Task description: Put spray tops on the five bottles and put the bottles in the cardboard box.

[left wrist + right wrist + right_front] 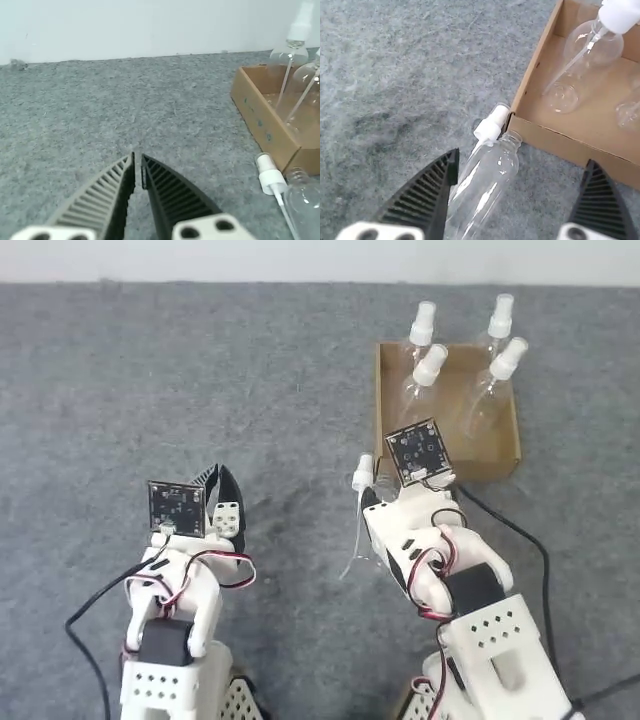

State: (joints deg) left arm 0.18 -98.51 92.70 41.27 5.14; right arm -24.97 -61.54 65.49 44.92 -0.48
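A clear bottle (487, 182) lies on the grey carpet just outside the near corner of the cardboard box (555, 142). Its neck is bare. A white spray top (490, 125) lies loose beside that neck, with its tube running alongside the bottle. My right gripper (522, 160) is open just above, and the bottle sits between its fingers without touching them. Several bottles with white spray tops (430, 360) stand inside the box (381, 410). My left gripper (138, 160) is shut on nothing, low over bare carpet to the left (228, 495).
The box (260, 120) stands at the back right, near the pale wall. The loose spray top (270, 175) and bottle (305, 197) lie at its front left corner. Grey carpet stretches open across the left and middle. Black cables trail by both arm bases.
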